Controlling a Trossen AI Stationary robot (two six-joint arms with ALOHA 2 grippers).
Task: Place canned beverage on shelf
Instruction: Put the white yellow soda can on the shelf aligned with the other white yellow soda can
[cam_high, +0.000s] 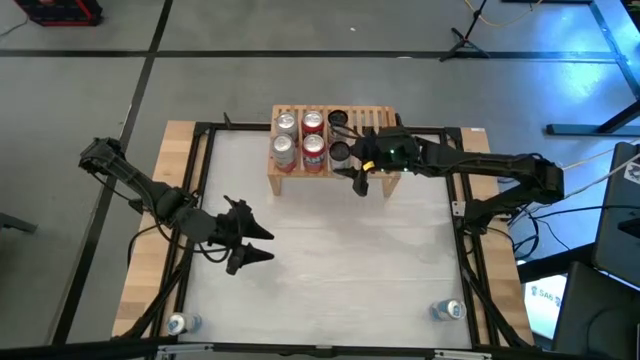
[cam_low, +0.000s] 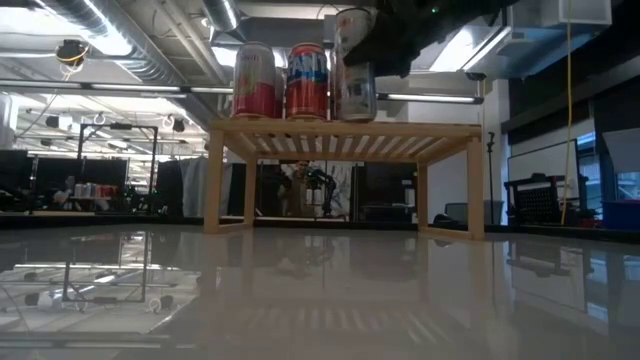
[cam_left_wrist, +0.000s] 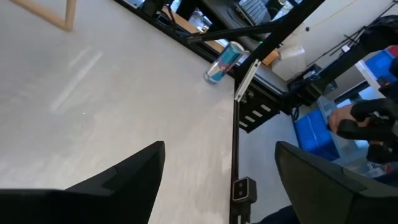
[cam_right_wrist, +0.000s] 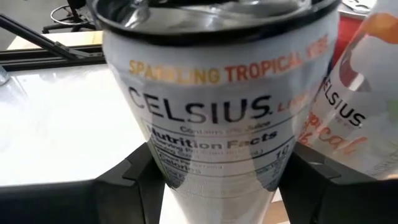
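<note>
One can (cam_right_wrist: 217, 106) reads "CELSIUS", "SPARKLING TROPICAL", in right claw (cam_right_wrist: 217, 177).

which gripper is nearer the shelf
Right. The right gripper is over the shelf, its jaws around a silver can. The left gripper hangs open over the table, well in front of it.

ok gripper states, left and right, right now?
Left gripper: open, empty, over the table.
Right gripper: shut on a Celsius can at the shelf.

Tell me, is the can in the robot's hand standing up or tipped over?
Standing up. The can sits straight on the shelf, between the right gripper fingers.
</note>
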